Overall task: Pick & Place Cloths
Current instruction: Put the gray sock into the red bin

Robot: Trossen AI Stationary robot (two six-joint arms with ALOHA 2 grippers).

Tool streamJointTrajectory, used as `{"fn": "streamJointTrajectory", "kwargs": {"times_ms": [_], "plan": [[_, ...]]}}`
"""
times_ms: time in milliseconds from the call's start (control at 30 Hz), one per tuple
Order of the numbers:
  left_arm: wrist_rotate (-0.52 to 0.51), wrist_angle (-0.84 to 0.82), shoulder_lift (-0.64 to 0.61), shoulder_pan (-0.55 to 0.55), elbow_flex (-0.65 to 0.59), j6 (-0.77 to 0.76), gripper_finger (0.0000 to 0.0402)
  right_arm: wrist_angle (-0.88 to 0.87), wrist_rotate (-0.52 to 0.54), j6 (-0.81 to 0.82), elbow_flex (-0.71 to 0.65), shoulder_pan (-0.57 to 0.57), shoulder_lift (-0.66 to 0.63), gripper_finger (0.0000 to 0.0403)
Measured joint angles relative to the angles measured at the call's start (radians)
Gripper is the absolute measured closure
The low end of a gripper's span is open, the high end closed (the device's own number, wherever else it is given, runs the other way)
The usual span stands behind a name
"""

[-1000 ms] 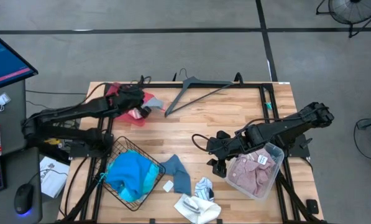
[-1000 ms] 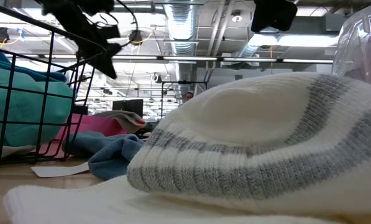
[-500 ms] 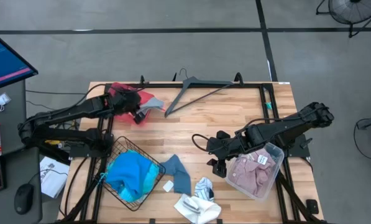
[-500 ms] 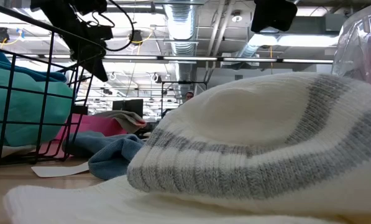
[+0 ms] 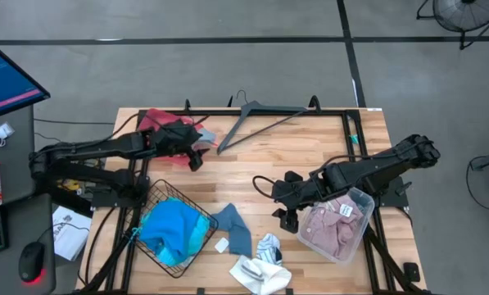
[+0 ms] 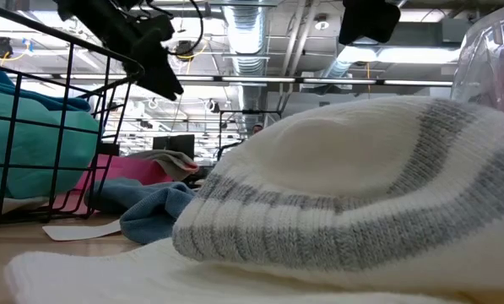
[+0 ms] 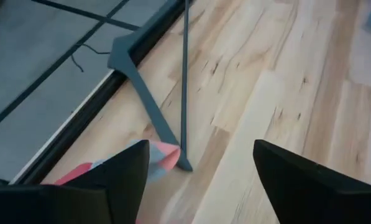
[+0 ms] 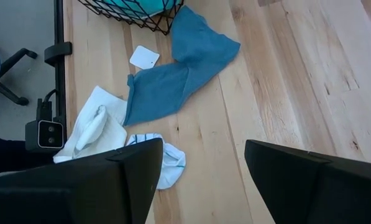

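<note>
- High view: our left hand (image 5: 196, 154) hangs over the far left part of the counter (image 5: 310, 156), just beside the red cloth (image 5: 158, 120) and the grey sock with coral tip (image 5: 201, 136) lying at the cloth's edge near the hanger (image 5: 260, 115). The turquoise cloth (image 5: 172, 229) sits in the wire basket (image 5: 150, 197), the blue-grey cloth (image 5: 234, 228) and the white pieces (image 5: 260, 270) lie on the near counter, and the pink checked cloth (image 5: 330, 228) fills the clear bin (image 5: 365, 205).
- Low view: the left hand hangs well above the cloths, so we judge it must clear the basket rim before any descent.
- Left wrist view: the fingers (image 7: 126, 171) stand spread with nothing between them; the sock's coral tip (image 7: 163, 154) rests on the wood, apart from them.
- Right wrist view: the right hand's fingers (image 8: 138, 171) are spread and empty above bare wood beside the blue-grey cloth; we would centre on a thick fold before pinching.
</note>
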Motion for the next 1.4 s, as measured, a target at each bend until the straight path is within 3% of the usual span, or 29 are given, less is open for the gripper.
{"fn": "streamJointTrajectory", "kwargs": {"times_ms": [367,500,633,867,1000,1200,1400], "plan": [[-0.010,0.096,0.241,0.004,0.000,0.103,0.0120,0.000,0.000,0.001,0.000,-0.003,0.000,0.0178],[-0.057,0.099,0.335,0.015,0.000,0.190,0.0120,0.000,0.000,0.001,0.000,-0.003,0.000,0.0178],[-0.167,0.107,0.412,0.036,0.000,0.262,0.0120,-0.004,-0.003,0.003,0.000,-0.003,0.000,0.0178],[-0.158,0.119,0.516,0.095,0.000,0.255,0.0132,-0.004,-0.004,0.011,0.000,-0.002,0.000,0.0178],[-0.164,0.121,0.532,0.098,0.000,0.238,0.0194,-0.004,-0.004,0.011,0.000,-0.002,0.000,0.0178],[-0.198,0.121,0.510,0.103,0.000,0.170,0.0377,-0.004,-0.004,0.020,0.000,-0.002,0.000,0.0178],[-0.209,0.122,0.397,0.099,0.000,0.099,0.0400,-0.004,-0.004,0.022,0.000,-0.002,0.000,0.0178]]}}
